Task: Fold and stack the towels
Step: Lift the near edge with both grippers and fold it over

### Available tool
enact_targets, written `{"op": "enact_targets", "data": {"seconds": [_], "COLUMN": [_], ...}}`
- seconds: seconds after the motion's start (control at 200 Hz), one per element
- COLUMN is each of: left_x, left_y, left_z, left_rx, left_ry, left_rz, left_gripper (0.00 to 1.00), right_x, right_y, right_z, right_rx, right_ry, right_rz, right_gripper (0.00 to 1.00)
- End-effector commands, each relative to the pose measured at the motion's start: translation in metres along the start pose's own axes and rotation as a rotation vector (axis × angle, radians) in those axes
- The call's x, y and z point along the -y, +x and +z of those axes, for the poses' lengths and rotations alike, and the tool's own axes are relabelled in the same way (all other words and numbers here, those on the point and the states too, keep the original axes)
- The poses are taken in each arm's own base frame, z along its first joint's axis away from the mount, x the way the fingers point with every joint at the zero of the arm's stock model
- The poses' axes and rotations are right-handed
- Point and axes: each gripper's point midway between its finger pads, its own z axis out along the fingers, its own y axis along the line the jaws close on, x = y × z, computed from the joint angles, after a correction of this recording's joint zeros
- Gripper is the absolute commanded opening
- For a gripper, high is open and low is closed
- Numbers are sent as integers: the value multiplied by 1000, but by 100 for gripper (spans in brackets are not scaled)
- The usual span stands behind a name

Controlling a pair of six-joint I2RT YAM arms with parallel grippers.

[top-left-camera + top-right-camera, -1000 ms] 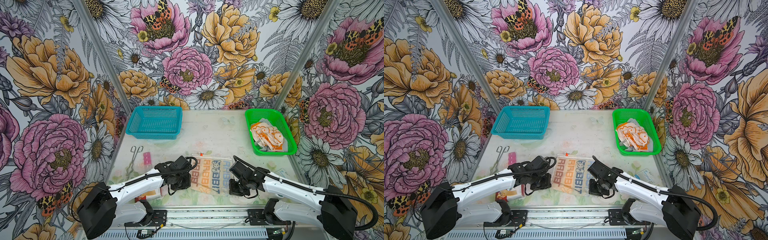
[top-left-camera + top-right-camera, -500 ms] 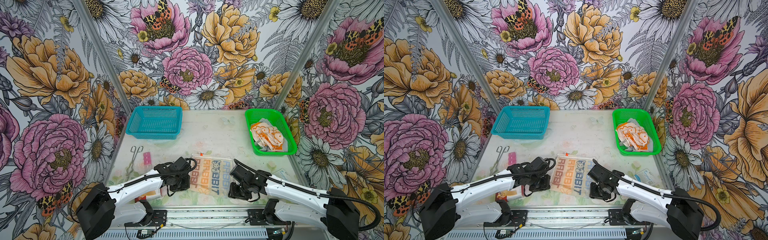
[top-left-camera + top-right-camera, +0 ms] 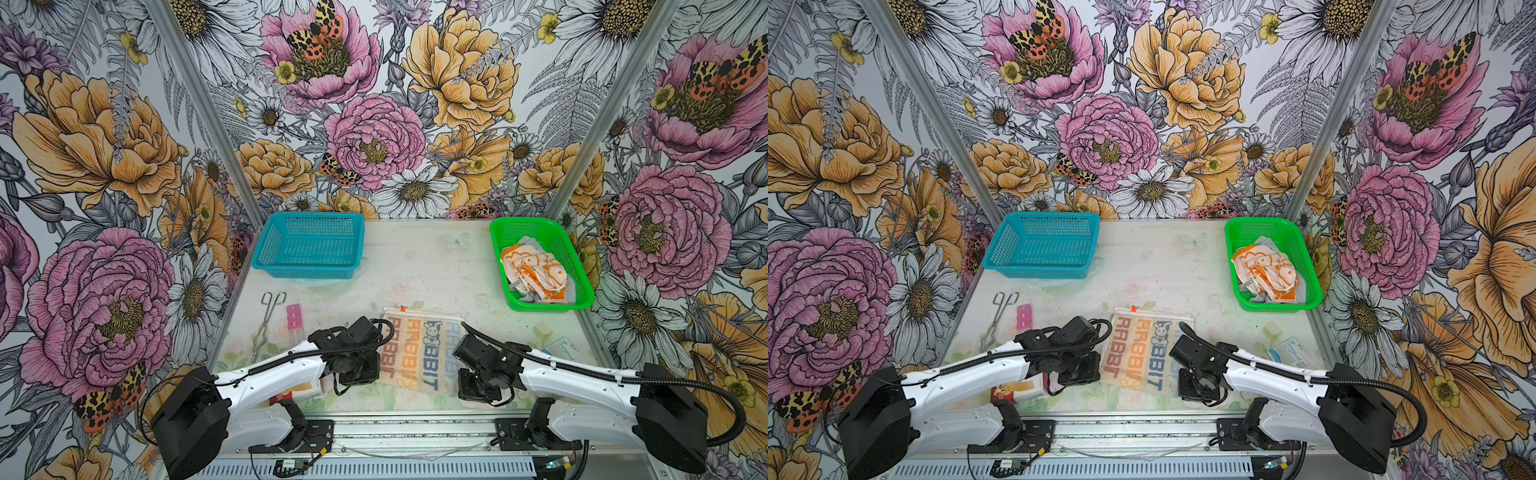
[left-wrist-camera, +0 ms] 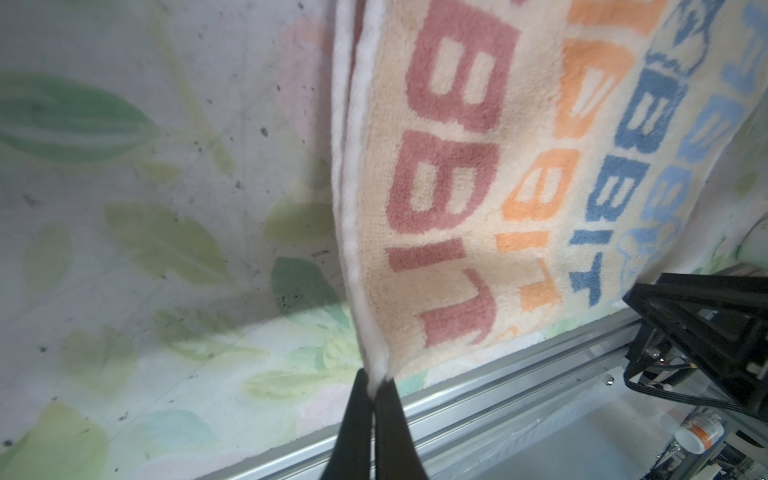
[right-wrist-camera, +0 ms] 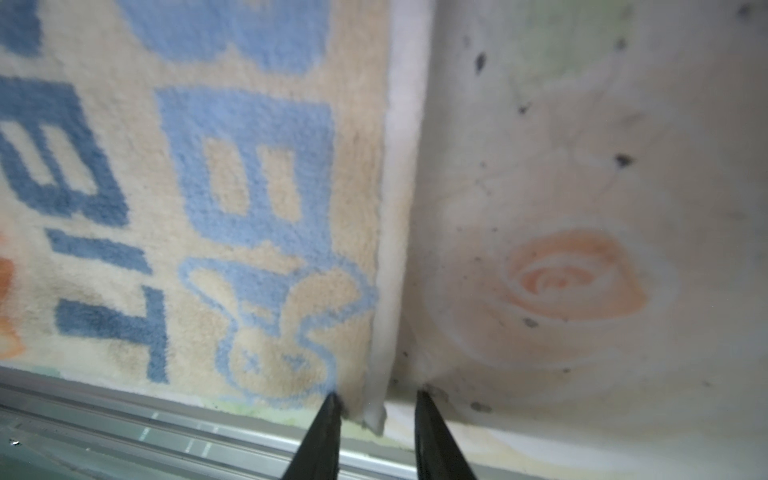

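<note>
Left wrist view: the left gripper [image 4: 376,384] is clamped tight on the near corner of the cream towel [image 4: 457,208], its black fingers [image 4: 357,419] pressed together on the white hem. That edge shows two layers of cloth lying one on the other. In the right wrist view the right gripper [image 5: 376,397] stands with its jaws apart, one tip on the lettered face and one on the table [image 5: 582,166], and the white hem of the opposite near corner lies loose between them.

In both top views the cream towel [image 3: 419,353] lies on the table near the front rail, between the two arms, with its "RABBIT" lettering facing up. A red and white box [image 3: 1017,390] lies under the left arm, and a small white packet [image 3: 565,353] lies near the table's right edge.

Further back on the left lie metal tongs [image 3: 268,320] and, just beside them, a pink card [image 3: 294,318]. At the far end stand a blue basket [image 3: 307,272] on the left and a green basket [image 3: 540,307] on the right. The orange towel [image 3: 534,272] lies crumpled in the green one, on top of the grey towel [image 3: 524,242].
</note>
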Motion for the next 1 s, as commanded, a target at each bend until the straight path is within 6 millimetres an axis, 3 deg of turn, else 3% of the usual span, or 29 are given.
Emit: {"op": "enact_targets", "data": {"seconds": [0.0, 0.13, 0.29, 0.545, 0.781, 0.996], "left_x": [-5, -5, 0, 15, 42, 47], "left_y": [1, 1, 1, 5, -27, -64], "left_z": [-1, -1, -4, -9, -26, -34], "left_rx": [19, 20, 18, -20, 37, 92], "left_ry": [-8, -8, 13, 64, 111, 105], "left_rz": [-15, -18, -17, -18, 6, 18], "left_gripper": [0, 0, 0, 0, 0, 0], "right_x": [-2, -2, -3, -14, -27, -28], "right_y": [-9, -4, 5, 12, -20, -63], "right_z": [10, 10, 3, -26, -53, -79], "right_rx": [27, 9, -1, -13, 65, 154], "right_ry": [3, -10, -66, -128, -155, -181], "right_rz": [-4, -3, 6, -5, 6, 36], "right_gripper": [26, 0, 0, 0, 0, 0]}}
